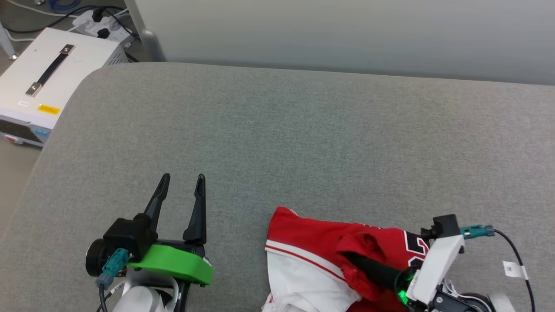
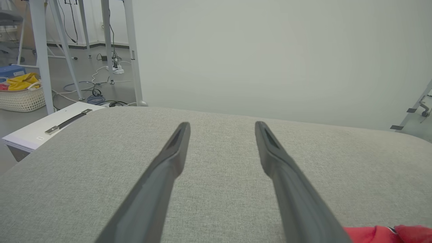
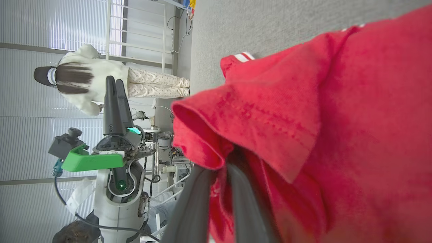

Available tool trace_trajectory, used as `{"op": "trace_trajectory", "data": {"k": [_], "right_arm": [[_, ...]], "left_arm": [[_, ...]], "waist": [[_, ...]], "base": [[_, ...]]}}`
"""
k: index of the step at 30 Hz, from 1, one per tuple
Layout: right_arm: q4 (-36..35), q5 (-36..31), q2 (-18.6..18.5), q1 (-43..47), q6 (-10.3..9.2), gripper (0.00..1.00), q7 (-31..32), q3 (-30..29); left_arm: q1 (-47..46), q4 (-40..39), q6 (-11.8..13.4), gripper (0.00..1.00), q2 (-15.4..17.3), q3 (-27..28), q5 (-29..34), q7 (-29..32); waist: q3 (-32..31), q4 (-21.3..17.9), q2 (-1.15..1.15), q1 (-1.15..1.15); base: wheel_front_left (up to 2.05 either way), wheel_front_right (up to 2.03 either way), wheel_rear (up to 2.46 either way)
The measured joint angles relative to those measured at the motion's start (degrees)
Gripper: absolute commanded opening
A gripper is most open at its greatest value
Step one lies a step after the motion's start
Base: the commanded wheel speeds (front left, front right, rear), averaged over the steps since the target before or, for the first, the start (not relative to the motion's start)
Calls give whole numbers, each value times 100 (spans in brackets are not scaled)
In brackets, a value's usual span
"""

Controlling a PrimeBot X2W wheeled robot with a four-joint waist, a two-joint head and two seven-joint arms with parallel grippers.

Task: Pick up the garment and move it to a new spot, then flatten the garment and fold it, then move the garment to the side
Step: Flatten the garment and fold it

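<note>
My right pincer (image 1: 352, 258) is clenched on the garment (image 1: 312, 234) — both dark fingers run into a bunched red fold near its middle, and the right wrist view shows red cloth draped over their tips. The garment lies crumpled at the near right edge of the grey pad (image 1: 277, 130), red body uppermost, a white sleeve spilling toward me, part of the black number showing beside my wrist. My left pincer (image 1: 183, 178) stands released, fingers spread wide, over bare pad well to the left of the cloth and touching nothing.

The step in hand, as I judge it, is arranging the garment where it lies. I seem to hold only a fold, so I should lay it out gently, letting the rest stay on the pad rather than dragging it. I would grip firmly until the hem settles, with the left pincer clear of the hanging cloth
</note>
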Motion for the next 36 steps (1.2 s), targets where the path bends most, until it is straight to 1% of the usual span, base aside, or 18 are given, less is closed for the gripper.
{"op": "trace_trajectory", "data": {"k": [6, 13, 14, 15, 16, 22, 25, 28, 30, 32, 34, 36], "right_arm": [[342, 276, 20, -346, 0, 0, -434, 817], [742, 277, 20, -594, 0, 0, -781, 1359], [773, 281, 21, -604, 0, 34, -828, 1408], [815, 294, 21, -620, 0, 75, -878, 1475], [853, 301, 22, -634, 0, 100, -932, 1533], [884, 388, 22, -651, 0, 100, -1177, 1800], [723, 388, -26, -655, 0, 100, -1287, 1918], [439, 305, -151, -660, 0, 100, -1521, 2029], [193, 94, -308, -682, 0, 100, -1756, 2118], [52, -267, -475, -715, 0, 100, -2136, 2111], [57, -682, -635, -730, 0, 100, -2550, 1998], [151, -1168, -768, -730, 0, 100, -2988, 1711]], "left_arm": [[-122, 22, -33, 100, -69, -25, 48, -2], [-281, 145, -104, 100, -182, -49, 96, -4], [-281, 156, -110, 100, -183, -46, 100, -4], [-281, 175, -111, 100, -185, -44, 100, -4], [-281, 196, -123, 100, -188, -43, 100, -7], [-282, 300, -204, 100, -192, -44, 110, -9], [-279, 327, -208, 100, -191, -47, 129, -9], [-263, 344, -209, 100, -188, -43, 135, -9], [-238, 355, -209, 100, -183, -43, 135, -9], [-206, 355, -207, 100, -176, -33, 135, -9], [-148, 359, -202, 100, -170, -26, 135, -9], [-103, 365, -196, 100, -167, -18, 135, -9]], "waist": [[244, 207, 0, 0], [509, 353, 0, 0], [523, 358, 0, 0], [525, 358, 0, 0], [518, 352, 0, 0], [361, 265, 0, 0], [258, 209, 0, 0], [147, 147, 0, 0], [68, 100, 0, 0], [6, 51, 0, 0], [-51, -3, 0, 0], [-100, -69, 0, 0]], "base": [[0, 0, 0], [0, 0, 0], [0, 0, 0], [0, 0, 0], [0, 0, 0], [0, 0, 0], [0, 0, 0], [0, 0, 0], [0, 0, 0], [0, 0, 0], [0, 0, 0], [0, 0, 0]]}}
